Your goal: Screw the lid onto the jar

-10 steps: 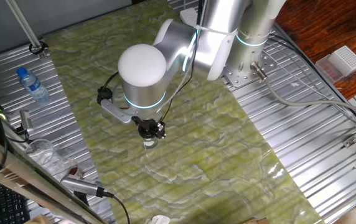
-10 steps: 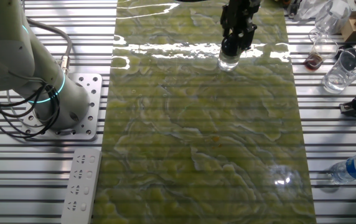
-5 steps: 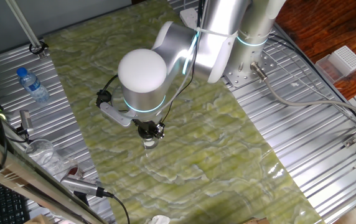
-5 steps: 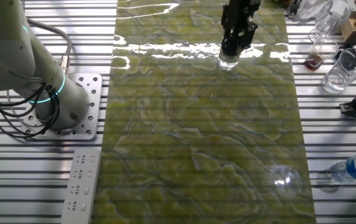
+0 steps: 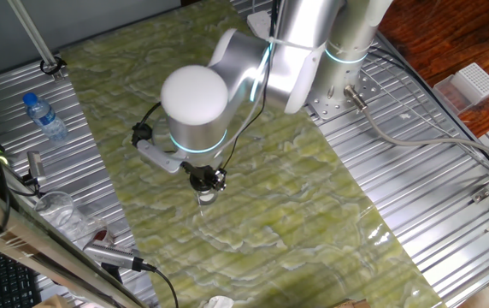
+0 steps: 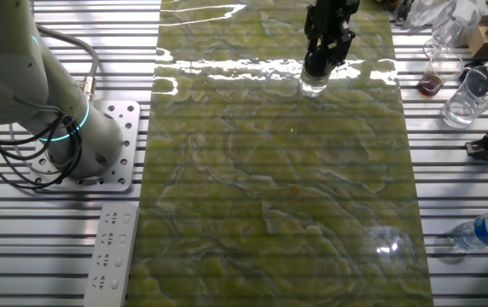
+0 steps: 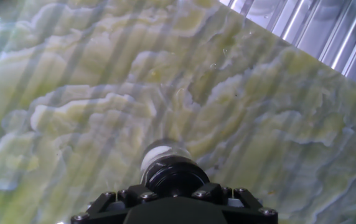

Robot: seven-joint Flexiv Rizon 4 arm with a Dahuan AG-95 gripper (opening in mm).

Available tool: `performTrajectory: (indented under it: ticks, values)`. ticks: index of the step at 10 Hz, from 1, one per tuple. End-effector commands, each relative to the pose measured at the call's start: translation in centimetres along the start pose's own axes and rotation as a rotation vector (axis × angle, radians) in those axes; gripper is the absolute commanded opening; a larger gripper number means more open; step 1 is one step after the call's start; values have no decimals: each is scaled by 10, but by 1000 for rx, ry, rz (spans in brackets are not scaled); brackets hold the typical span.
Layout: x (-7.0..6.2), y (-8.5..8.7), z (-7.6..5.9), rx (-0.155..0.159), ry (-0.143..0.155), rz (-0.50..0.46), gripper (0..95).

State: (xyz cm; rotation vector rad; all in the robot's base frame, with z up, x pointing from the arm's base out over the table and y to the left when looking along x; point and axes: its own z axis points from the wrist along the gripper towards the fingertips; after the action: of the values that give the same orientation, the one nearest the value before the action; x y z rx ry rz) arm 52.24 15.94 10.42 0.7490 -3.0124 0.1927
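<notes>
Clamping gripper (image 7: 173,194) on the lid (image 7: 173,176), already seated atop the jar (image 6: 314,83) at 12 o'clock; probably mid-twist, tightening left.

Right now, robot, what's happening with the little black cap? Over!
Gripper shut on small round black cap. Cap sits atop small clear jar, which stands upright on green marbled mat. Nothing in the way.

ribbed metal table (image 6: 449,196), green marbled mat (image 6: 278,188), jar (image 6: 314,83)
</notes>
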Motion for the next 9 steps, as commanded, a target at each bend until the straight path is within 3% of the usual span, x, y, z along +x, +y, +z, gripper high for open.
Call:
performTrajectory:
  ticks: [1, 7, 9]
  values:
    - [0, 0, 0, -3, 1, -15, 760]
    - [0, 1, 2, -10, 8, -38, 760]
    - [1, 0, 1, -41, -13, -18, 760]
